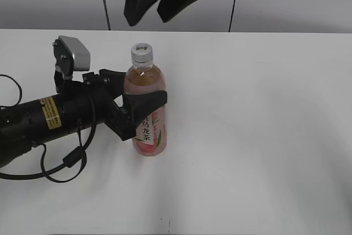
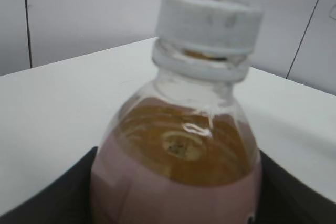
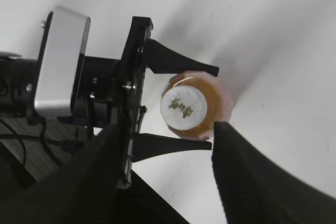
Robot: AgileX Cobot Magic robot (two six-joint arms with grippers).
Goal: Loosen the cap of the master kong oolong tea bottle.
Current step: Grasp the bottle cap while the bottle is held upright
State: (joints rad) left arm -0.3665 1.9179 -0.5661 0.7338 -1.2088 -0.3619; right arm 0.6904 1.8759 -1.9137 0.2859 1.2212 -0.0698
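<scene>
Right, one clear plastic tea bottle (image 1: 147, 115) with one white ribbed cap (image 1: 141, 53); left gripper (image 1: 144, 100) clamps its body, right gripper (image 1: 159, 5) spread above.

The master kong oolong tea bottle (image 1: 147, 108) stands upright on the bench (image 1: 258, 136), left of the bench's middle; the cap (image 1: 141, 52) sits on top of the bottle; the left pincer (image 1: 137, 94) reaches in from the bottle's left, one finger before the bottle's body and one behind it, below the cap; the right pincer (image 1: 159, 1) hangs above the bottle, well apart from the cap; in the right wrist view its fingers (image 3: 257, 177) lie to either side of the bottle.
</scene>
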